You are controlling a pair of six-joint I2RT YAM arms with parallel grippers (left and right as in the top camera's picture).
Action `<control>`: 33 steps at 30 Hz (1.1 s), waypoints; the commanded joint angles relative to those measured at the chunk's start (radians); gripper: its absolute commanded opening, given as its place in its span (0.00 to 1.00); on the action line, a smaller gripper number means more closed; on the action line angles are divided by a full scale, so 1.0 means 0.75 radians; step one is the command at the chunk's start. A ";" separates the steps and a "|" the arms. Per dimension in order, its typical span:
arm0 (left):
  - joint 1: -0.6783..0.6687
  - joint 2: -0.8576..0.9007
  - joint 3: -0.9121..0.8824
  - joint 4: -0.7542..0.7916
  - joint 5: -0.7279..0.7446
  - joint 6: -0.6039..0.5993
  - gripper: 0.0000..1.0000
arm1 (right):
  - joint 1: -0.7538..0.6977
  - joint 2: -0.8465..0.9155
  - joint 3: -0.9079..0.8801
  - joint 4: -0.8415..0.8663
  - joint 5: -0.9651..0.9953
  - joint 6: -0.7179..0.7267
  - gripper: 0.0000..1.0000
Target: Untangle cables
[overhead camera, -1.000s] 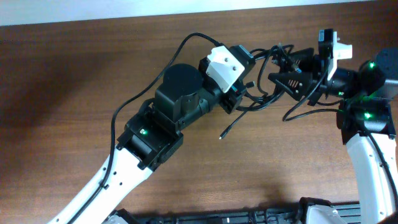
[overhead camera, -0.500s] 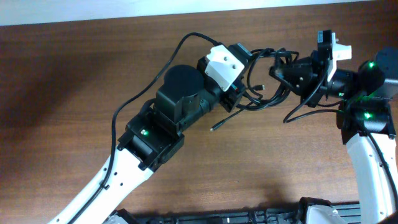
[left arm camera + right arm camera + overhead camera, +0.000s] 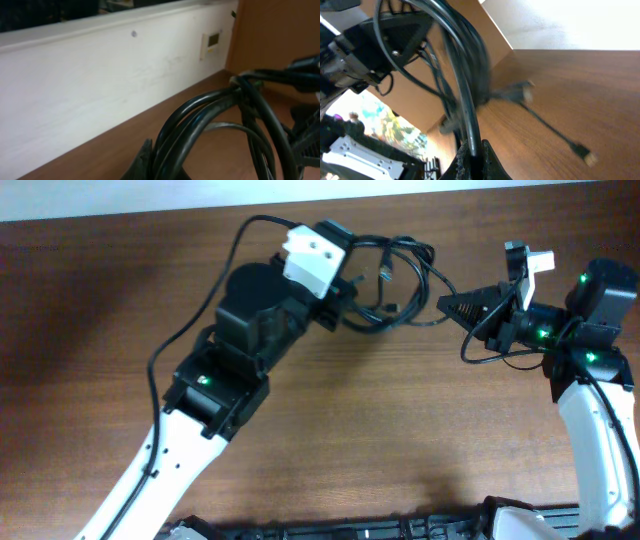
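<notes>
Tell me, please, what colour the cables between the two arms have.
Black. The cables show best in the left wrist view.

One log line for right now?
left claw: shut on cables | right claw: shut on cables | cables: tangled loops strung between claws

Arms: two, left arm (image 3: 215,385) and right arm (image 3: 590,430).
Grippers: two, left gripper (image 3: 345,298) and right gripper (image 3: 447,304).
Table (image 3: 400,440): one.
Cables (image 3: 400,265): one tangled bundle of several strands, exact number unclear.
Plugs (image 3: 585,157): two in right wrist view, one sharp, one blurred.
Green lights (image 3: 205,379): four in overhead view, one on left arm, three on right arm.
Wall plate (image 3: 212,41): one.
</notes>
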State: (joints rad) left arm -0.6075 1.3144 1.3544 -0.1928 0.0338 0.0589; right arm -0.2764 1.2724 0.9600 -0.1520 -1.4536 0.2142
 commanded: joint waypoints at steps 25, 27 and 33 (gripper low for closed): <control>0.166 -0.169 0.018 0.032 -0.105 -0.019 0.00 | -0.051 0.081 -0.023 -0.599 0.686 -0.285 0.04; 0.166 -0.168 0.018 0.020 -0.105 -0.019 0.00 | -0.051 0.081 -0.023 -0.591 0.489 -0.386 0.11; 0.166 -0.164 0.018 -0.024 0.003 -0.019 0.00 | -0.051 0.080 -0.023 -0.463 -0.008 -0.480 0.53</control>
State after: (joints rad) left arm -0.4820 1.2022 1.3518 -0.2123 -0.0292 0.0479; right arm -0.3126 1.3327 0.9459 -0.5526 -1.1740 -0.0799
